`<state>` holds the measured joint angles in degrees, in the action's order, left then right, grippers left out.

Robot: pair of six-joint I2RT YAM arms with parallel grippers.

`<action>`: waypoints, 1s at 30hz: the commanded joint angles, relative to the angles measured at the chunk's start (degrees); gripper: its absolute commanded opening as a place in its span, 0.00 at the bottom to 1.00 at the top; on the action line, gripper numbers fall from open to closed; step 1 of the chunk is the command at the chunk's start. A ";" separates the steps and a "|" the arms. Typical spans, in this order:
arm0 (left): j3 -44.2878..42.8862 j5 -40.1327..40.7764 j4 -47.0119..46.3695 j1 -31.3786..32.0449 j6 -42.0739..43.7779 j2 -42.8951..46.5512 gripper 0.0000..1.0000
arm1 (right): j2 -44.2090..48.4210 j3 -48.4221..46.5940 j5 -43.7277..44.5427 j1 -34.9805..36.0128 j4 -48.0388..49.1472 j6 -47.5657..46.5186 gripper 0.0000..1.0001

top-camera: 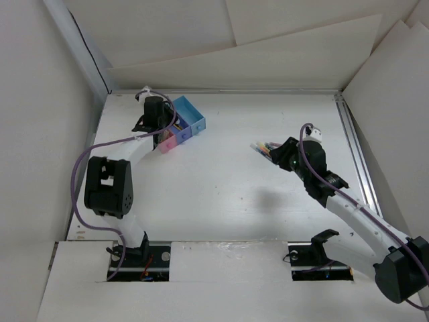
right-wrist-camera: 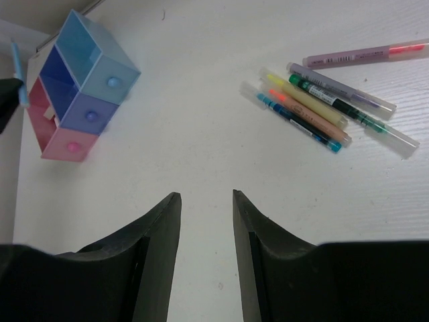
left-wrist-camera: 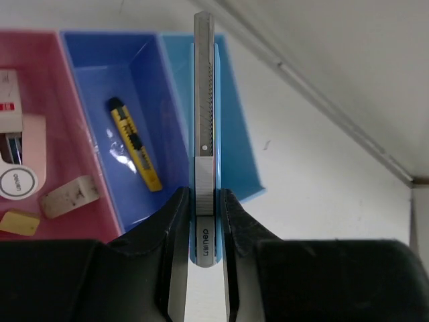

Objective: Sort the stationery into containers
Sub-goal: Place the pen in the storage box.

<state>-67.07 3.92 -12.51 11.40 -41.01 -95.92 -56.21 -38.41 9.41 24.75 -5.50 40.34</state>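
At the far left of the white table (top-camera: 228, 201), the left gripper (left-wrist-camera: 204, 221) hung over the row of three joined open-topped plastic bins (top-camera: 181, 124) with its jaws clamped on a slim grey-metal and pale-blue snap-off cutter (left-wrist-camera: 204, 100). In the left wrist view the cutter pointed straight away from the fingers, lined up with the wall between the dark blue bin (left-wrist-camera: 144, 64) and the light blue bin (left-wrist-camera: 238, 141); whether it touched either could not be told. A yellow-and-black cutter (left-wrist-camera: 134, 144) lay slanted in the dark blue bin. The pink bin (left-wrist-camera: 50, 87) held two small beige eraser blocks (left-wrist-camera: 70, 196) and a white rounded tape dispenser (left-wrist-camera: 17, 171).

Well apart, on the right half of the table, the right gripper (right-wrist-camera: 206, 201) hovered with its jaws parted and nothing between them. A loose cluster of slim capped pens (right-wrist-camera: 322, 111) — yellow, green, blue, orange and purple among them — lay on the table just beyond it.
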 commanded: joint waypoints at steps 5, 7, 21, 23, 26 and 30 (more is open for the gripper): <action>-3.86 -2.78 0.04 -1.02 -3.72 -7.70 0.00 | -1.18 -0.61 -1.15 -0.32 3.04 -0.17 0.43; -4.38 -2.78 0.03 -1.03 -4.24 -8.84 0.00 | -1.19 -0.61 -1.15 0.21 3.04 -0.17 0.43; -2.38 0.98 -1.02 -0.51 -2.94 -7.98 0.35 | -2.77 -0.61 -1.15 0.74 3.56 -0.17 0.43; -0.79 3.27 -2.33 0.02 -2.23 -5.69 0.45 | -2.77 -0.61 -0.01 0.74 3.56 -0.17 0.43; 2.11 4.86 -3.48 0.64 -1.52 -0.77 0.48 | -3.82 -1.14 1.31 0.74 3.56 -0.17 0.44; 7.29 5.49 -8.65 4.06 -0.47 6.26 0.47 | -6.54 -1.66 6.05 0.74 3.04 -0.17 0.40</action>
<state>-62.08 7.70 -14.26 13.17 -43.13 -97.01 -61.39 -38.44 11.07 25.19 -4.95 40.34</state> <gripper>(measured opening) 0.468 0.408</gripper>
